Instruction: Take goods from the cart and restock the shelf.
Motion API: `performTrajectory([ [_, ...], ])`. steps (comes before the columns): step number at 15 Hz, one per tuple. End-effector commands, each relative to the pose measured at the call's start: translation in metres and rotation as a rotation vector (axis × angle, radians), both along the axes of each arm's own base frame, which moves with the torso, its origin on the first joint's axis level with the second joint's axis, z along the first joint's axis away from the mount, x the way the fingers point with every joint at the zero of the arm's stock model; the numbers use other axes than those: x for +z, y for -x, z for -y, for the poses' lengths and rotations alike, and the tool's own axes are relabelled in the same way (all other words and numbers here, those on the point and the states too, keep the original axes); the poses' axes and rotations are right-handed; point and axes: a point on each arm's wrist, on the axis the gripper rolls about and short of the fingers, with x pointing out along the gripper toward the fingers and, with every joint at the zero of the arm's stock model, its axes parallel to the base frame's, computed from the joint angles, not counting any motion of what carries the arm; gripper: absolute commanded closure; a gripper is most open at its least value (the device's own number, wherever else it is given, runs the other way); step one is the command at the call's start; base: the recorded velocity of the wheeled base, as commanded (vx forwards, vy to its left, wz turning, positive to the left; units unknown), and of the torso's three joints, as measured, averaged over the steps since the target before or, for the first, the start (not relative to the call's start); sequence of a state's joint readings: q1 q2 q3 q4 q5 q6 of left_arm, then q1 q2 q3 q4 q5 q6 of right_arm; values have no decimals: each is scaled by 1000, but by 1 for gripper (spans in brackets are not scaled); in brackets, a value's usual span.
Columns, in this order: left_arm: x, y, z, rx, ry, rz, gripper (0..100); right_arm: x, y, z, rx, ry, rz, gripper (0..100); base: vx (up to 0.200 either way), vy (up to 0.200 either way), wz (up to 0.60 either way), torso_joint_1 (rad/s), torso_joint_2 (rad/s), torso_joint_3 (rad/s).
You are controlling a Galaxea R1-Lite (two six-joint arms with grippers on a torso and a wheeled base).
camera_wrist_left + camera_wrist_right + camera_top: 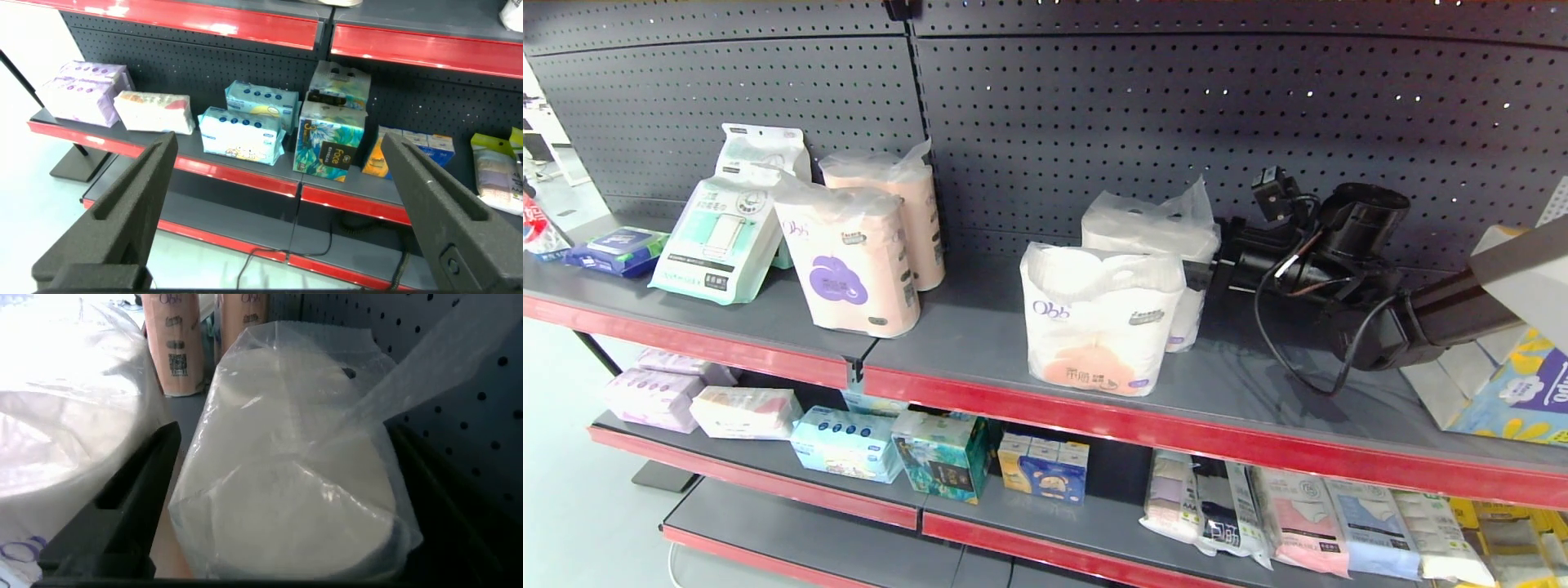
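We found the right gripper (282, 434) reaching in from the right along the top shelf (1258, 384), its two dark fingers (135, 494) standing one on each side of the rear pack (1156, 224) of white toilet rolls. From the wrist camera the clear wrap filled most of the gap between them and lay against the right one only. We took the fingers to be open around the pack, though the crumpled plastic made the contact hard to judge. This rear pack stood upright on the shelf board, close to the perforated back panel (1176, 106).

Just in front of it, and touching it, stood the front pack (1098, 318) of the same rolls, nearer the red shelf edge.

Further to the left on the same board stood two pink packs (854, 261), one behind the other. Beside them leaned a green pouch (723, 237), and a flat blue packet (617, 249) lay near the end. A printed carton (1515, 392) (yellow flowers on blue) sat at the far right.

The left gripper (278, 143) hung low in front of the lower shelf (245, 175), its fingers spread wide apart with nothing between them. Beyond it stood a teal box (331, 135) and pale blue tissue packs (243, 135).
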State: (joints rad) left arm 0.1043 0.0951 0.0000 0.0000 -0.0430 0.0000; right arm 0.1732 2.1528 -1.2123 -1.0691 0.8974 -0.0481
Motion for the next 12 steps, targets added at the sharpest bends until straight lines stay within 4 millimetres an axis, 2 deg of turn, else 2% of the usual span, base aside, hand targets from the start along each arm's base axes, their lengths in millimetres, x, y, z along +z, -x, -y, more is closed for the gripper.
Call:
performTrajectory([
  [1,0,0,0,0,0,-2,0,9,4,1,-9,-5,21,0,0,0,0,0,0,0],
  [12,0,0,0,0,0,-2,0,42,26,12,-83,-19,13,0,0,0,0,0,0,0],
])
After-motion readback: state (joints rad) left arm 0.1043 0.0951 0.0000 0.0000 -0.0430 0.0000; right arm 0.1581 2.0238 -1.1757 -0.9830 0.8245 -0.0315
